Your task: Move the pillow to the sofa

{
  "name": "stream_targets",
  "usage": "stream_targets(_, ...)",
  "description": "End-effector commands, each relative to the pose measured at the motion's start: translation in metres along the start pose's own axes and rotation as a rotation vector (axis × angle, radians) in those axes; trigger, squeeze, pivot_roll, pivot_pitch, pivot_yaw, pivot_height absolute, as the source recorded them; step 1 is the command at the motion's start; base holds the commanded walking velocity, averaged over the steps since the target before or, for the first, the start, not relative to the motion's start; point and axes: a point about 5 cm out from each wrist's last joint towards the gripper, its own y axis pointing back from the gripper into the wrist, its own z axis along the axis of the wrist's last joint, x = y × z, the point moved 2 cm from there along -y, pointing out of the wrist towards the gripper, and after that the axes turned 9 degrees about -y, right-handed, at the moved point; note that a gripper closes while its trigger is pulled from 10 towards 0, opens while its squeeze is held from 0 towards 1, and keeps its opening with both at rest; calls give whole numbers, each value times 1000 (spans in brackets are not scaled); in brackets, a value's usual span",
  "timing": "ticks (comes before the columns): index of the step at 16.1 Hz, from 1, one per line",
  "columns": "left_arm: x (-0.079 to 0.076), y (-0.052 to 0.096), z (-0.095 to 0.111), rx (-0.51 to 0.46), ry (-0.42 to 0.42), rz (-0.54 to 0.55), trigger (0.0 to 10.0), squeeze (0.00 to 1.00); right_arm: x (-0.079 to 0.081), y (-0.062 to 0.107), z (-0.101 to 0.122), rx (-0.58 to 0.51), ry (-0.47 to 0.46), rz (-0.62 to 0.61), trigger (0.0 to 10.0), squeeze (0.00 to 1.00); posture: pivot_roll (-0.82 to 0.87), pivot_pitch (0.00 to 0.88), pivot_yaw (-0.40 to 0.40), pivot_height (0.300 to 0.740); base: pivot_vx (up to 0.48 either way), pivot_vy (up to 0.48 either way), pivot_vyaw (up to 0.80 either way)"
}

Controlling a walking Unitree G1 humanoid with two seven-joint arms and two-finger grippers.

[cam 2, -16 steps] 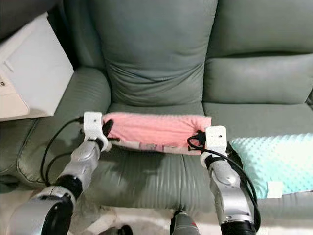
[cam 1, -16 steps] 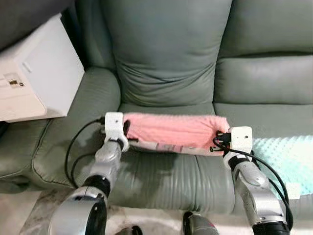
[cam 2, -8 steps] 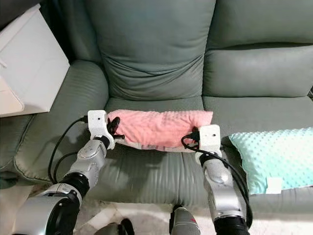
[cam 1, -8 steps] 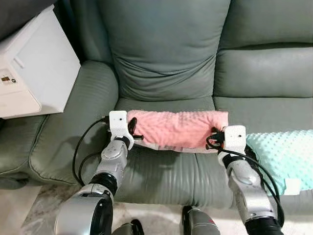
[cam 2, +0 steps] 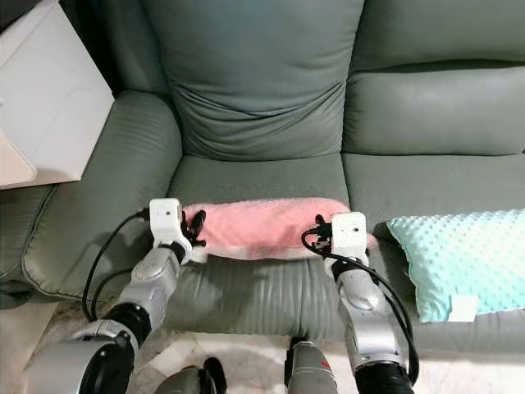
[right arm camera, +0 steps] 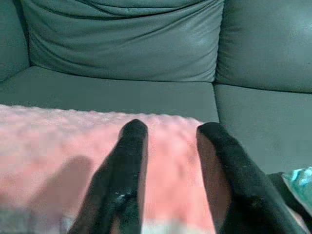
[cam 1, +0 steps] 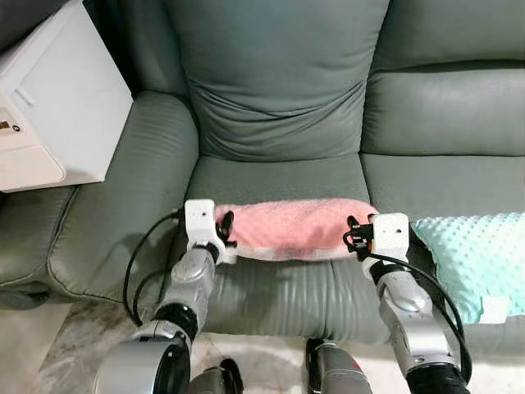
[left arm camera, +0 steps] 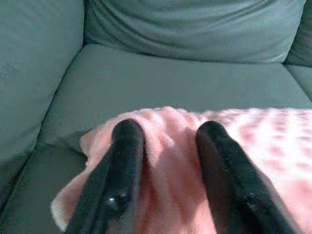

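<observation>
Left eye view: green sofa (cam 1: 279,98), marble floor (cam 1: 57,361).

Mint cushion (cam 1: 477,254) and white box (cam 1: 49,107) cut off at the frame edges.

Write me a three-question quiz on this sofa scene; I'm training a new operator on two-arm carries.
1. True or false: the pink pillow lies across the front of the sofa seat.
2. Which end effector grips the pillow? A) left alone B) right alone C) both
3. Fill in: on the seat to the robot's right lies a ____-coloured pillow.

Key: 1 false. 2 C, one at each end, fingers pinching the fabric. 3 mint green.
</observation>
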Motion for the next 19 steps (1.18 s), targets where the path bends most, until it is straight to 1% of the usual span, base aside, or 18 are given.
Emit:
stream_targets(1, 6, 5, -11, 30, 1, 25, 10000, 1000, 7, 5, -10, 27, -12, 15, 10000, 1000, -226, 294, 115, 740, 0, 0, 0)
stream_targets(4, 9, 9, -17, 35, -7, 17, 10000, 1000, 16, 9, -12, 33, -34, 47, 10000, 1000, -223, 296, 115, 740, 0, 0, 0)
stream_targets(6, 16, 14, -26, 54, -21, 22, 10000, 1000, 21, 13, -12, 44, -33, 64, 10000, 1000, -216, 297, 114, 740, 0, 0, 0)
stream_targets(7, 17, 14, -27, 56, -22, 22, 10000, 1000, 21, 13, -13, 47, -33, 65, 10000, 1000, -215, 297, 113, 740, 0, 0, 0)
stream_targets(8, 21, 21, -40, 108, -31, 29, 10000, 1000, 28, 15, -16, 81, -55, 88, 10000, 1000, -212, 295, 112, 740, 0, 0, 0)
stream_targets(9, 23, 23, -45, 131, -48, 35, 10000, 1000, 31, 15, -17, 90, -60, 100, 10000, 1000, -214, 295, 113, 740, 0, 0, 0)
stream_targets(11, 25, 23, -47, 153, -79, 39, 10000, 1000, 39, 17, -16, 122, -86, 138, 10000, 1000, -218, 289, 113, 740, 0, 0, 0)
stream_targets(12, 29, 23, -48, 179, -116, 31, 10000, 1000, 42, 19, -16, 153, -98, 165, 10000, 1000, -216, 287, 113, 740, 0, 0, 0)
stream_targets(13, 36, 27, -56, 239, -143, 19, 10000, 1000, 42, 23, -20, 208, -86, 175, 10000, 1000, -208, 279, 114, 740, 0, 0, 0)
stream_targets(14, 39, 30, -62, 270, -143, 15, 10000, 1000, 39, 26, -22, 225, -69, 170, 10000, 1000, -207, 278, 114, 740, 0, 0, 0)
stream_targets(15, 44, 40, -76, 342, -167, -11, 10000, 1000, 31, 33, -27, 266, -48, 157, 10000, 1000, -202, 274, 113, 740, 0, 0, 0)
stream_targets(16, 48, 46, -85, 384, -187, -20, 10000, 1000, 25, 38, -33, 301, -38, 146, 10000, 1000, -206, 271, 113, 740, 0, 0, 0)
stream_targets(17, 53, 51, -90, 409, -191, -24, 10000, 1000, 19, 44, -39, 337, -24, 139, 10000, 1000, -206, 271, 113, 740, 0, 0, 0)
stream_targets(19, 65, 60, -91, 418, -195, -20, 10000, 1000, 7, 51, -43, 374, -18, 107, 10000, 1000, -204, 263, 113, 740, 0, 0, 0)
